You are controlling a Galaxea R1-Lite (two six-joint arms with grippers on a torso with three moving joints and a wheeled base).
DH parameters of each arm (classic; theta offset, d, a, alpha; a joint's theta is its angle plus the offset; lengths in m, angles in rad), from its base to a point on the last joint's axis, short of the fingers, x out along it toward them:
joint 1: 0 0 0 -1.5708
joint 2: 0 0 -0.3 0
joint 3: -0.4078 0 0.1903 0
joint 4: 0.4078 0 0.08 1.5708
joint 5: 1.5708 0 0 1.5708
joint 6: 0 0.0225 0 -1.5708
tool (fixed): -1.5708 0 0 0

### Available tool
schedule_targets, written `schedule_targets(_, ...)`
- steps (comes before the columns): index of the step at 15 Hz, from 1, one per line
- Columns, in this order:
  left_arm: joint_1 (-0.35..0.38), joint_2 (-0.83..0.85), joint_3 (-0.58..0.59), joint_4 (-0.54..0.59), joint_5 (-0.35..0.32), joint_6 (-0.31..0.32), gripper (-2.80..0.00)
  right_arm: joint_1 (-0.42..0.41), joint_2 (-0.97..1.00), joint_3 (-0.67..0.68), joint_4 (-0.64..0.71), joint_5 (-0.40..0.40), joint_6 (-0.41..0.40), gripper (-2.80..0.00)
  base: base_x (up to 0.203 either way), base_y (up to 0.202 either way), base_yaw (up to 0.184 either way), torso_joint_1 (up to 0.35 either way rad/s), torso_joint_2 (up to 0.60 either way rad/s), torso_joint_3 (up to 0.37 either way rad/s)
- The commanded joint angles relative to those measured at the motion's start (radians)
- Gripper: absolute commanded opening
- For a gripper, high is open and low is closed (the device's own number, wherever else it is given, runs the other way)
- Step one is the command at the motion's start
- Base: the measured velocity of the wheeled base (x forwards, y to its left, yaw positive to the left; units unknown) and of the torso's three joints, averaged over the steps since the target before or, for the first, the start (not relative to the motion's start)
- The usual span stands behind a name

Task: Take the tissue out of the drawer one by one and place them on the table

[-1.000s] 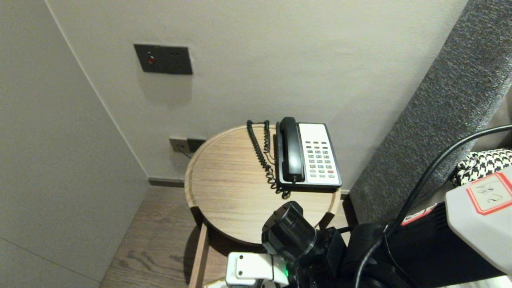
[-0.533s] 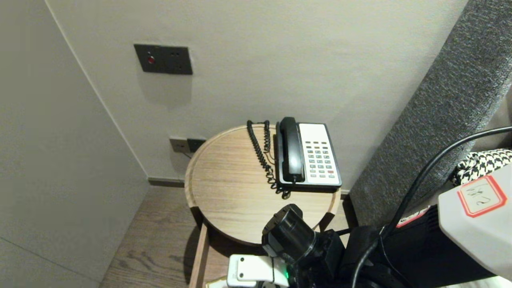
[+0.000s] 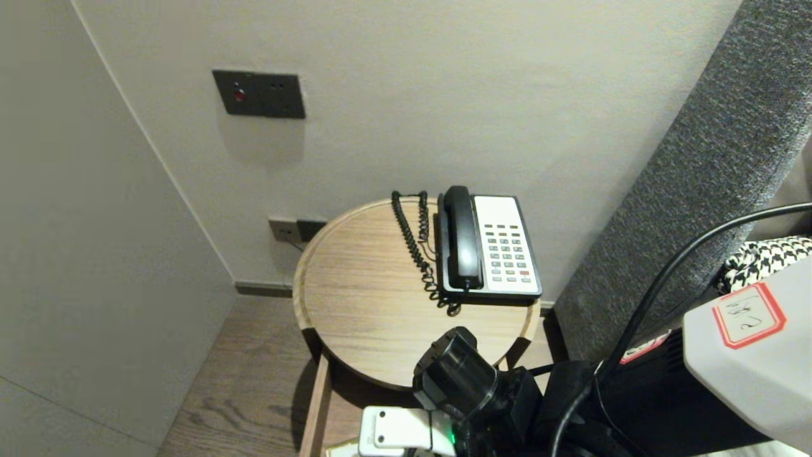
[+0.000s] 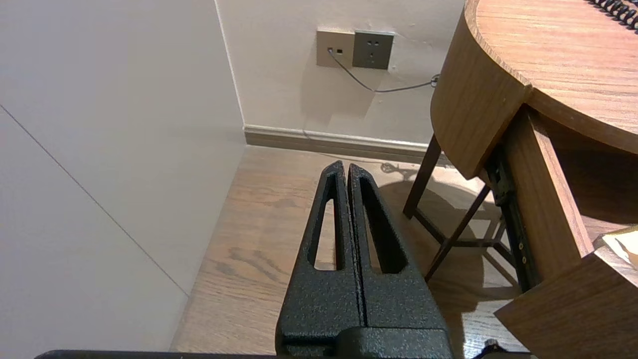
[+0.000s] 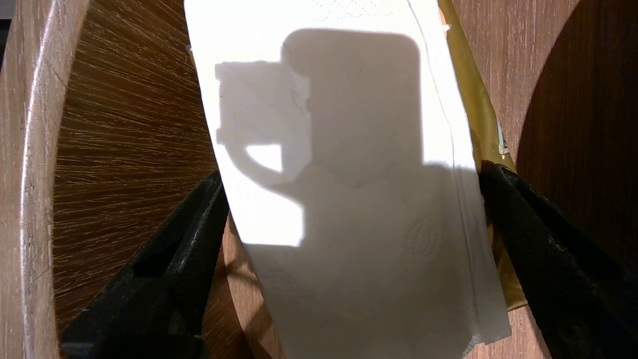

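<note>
right gripper [image 5: 352,174]: jaws spread full, straddling the white tissue pack [image 5: 349,99], with one finger [image 5: 189,234] just beside each long edge. Not clamped; can't tell if it touches. The tissue pack lies flat in the drawer [image 5: 124,124], with a gold wrapper [image 5: 471,99] showing under one edge. The drawer wall [image 5: 30,149] is near one finger, so there's little side room. Head view: right arm [image 3: 463,381] at 6 o'clock of the table [image 3: 361,285], phone [image 3: 501,247] at 2 o'clock on top. left gripper [image 4: 347,169] is clenched on nothing, parked over the floor [image 4: 259,224].
</note>
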Motion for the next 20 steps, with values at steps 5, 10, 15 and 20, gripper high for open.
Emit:
schedule_targets(5,0.001,0.0,0.0,0.0,0.001,0.0,-2.8,0.001,0.001,0.001,0.0,0.002,-0.003,-2.8,0.0,0.0,0.0,0.0,0.0,0.0)
schedule_targets(10,0.0,0.0,0.0,0.0,0.001,0.0,-2.8,-0.007,-0.029,0.022,-0.001,0.002,-0.003,-2.8,0.0,0.0,0.0,0.0,0.0,0.0)
schedule_targets(15,0.0,0.0,0.0,0.0,0.001,0.0,-2.8,-0.006,-0.089,0.02,0.004,0.001,0.003,-2.8,0.0,0.0,0.0,0.0,0.0,0.0)
schedule_targets(20,0.0,0.0,0.0,0.0,0.001,0.0,-2.8,-0.002,-0.124,0.011,0.007,-0.025,0.01,-2.8,0.0,0.0,0.0,0.0,0.0,0.0)
